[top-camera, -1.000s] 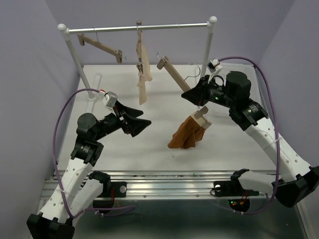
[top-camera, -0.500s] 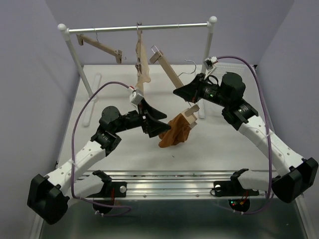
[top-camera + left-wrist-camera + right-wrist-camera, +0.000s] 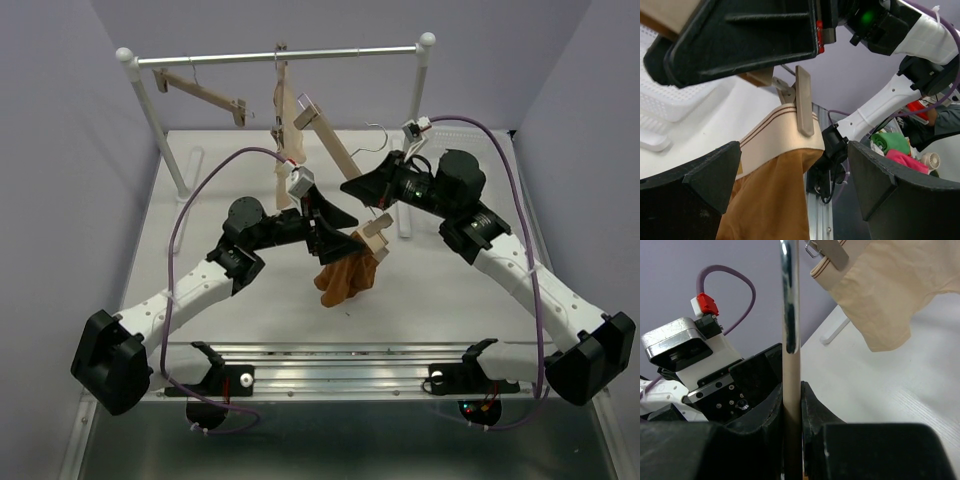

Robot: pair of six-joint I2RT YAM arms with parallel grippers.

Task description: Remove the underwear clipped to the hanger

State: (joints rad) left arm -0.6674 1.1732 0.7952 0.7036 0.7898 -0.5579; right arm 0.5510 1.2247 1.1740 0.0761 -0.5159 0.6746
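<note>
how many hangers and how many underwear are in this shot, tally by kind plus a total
hangers: 3 - left hanger, middle hanger, held hanger
underwear: 2 - brown underwear, cream underwear
total: 5

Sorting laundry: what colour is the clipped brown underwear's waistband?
Waistband: cream with thin brown stripes; left wrist view.

Soft matt cloth underwear (image 3: 345,280), smooth pale wooden hanger (image 3: 328,138).
</note>
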